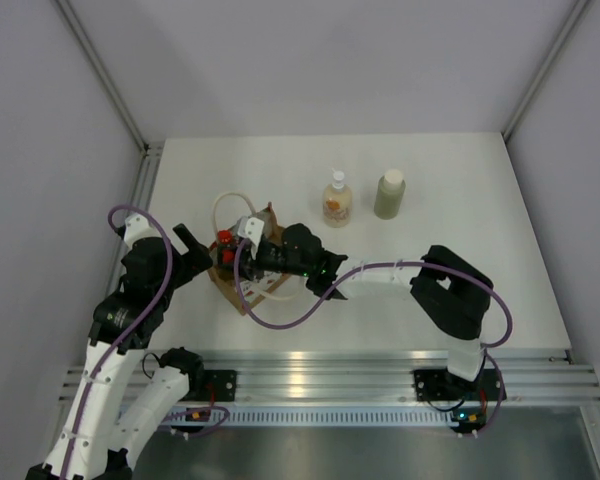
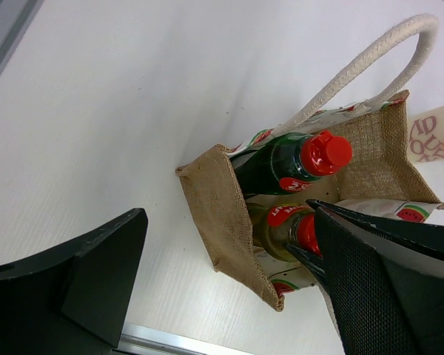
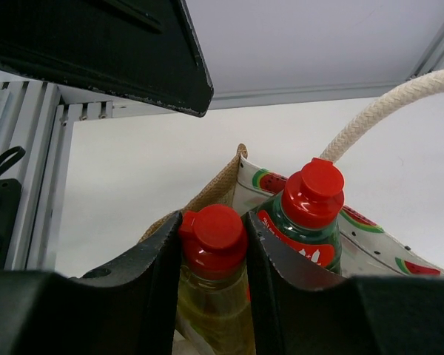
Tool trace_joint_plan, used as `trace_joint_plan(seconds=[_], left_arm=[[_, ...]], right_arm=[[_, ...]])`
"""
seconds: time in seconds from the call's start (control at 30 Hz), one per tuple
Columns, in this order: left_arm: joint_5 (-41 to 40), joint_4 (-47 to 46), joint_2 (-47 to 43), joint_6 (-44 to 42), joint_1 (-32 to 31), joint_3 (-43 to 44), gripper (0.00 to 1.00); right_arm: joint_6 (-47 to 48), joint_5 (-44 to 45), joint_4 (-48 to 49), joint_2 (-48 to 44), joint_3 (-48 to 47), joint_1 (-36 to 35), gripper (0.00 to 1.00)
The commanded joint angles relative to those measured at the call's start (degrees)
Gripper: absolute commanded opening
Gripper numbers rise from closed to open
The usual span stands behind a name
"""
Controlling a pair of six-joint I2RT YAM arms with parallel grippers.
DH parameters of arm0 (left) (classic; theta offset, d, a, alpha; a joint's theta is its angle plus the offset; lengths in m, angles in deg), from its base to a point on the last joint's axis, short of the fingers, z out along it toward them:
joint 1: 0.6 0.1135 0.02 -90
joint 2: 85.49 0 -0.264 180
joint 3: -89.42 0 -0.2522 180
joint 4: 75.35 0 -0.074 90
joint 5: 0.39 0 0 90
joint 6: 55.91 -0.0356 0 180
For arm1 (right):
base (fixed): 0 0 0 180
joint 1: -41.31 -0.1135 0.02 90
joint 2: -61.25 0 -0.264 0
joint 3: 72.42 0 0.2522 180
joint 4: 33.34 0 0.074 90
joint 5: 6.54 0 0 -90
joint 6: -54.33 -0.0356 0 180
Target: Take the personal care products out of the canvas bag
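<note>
My right gripper is clamped on the red cap of the yellow bottle. That bottle stands upright in the canvas bag, long axis vertical, cap up. The dark green bottle stands just beside it in the bag, also upright. My left gripper is spread wide at the bag's left end. Beyond the bag, to its right, two more bottles stand on the white surface: the pale-orange pump bottle and the white-capped bottle. Plain grey walls enclose the surface.
</note>
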Motion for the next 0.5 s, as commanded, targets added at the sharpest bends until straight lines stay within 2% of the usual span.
trace_joint_plan(seconds=[0.0,0.47], left_arm=[[-0.6,-1.2,0.1,0.0,-0.1,-0.2,0.98],[-1.0,-1.2,-1.1,0.2,-0.1,-0.2,0.98]], right_arm=[[2.8,-1.4,10.5,-3.2,-1.6,0.1,0.00],[0.0,0.7,-0.1,-11.2,-8.1,1.7,0.00]])
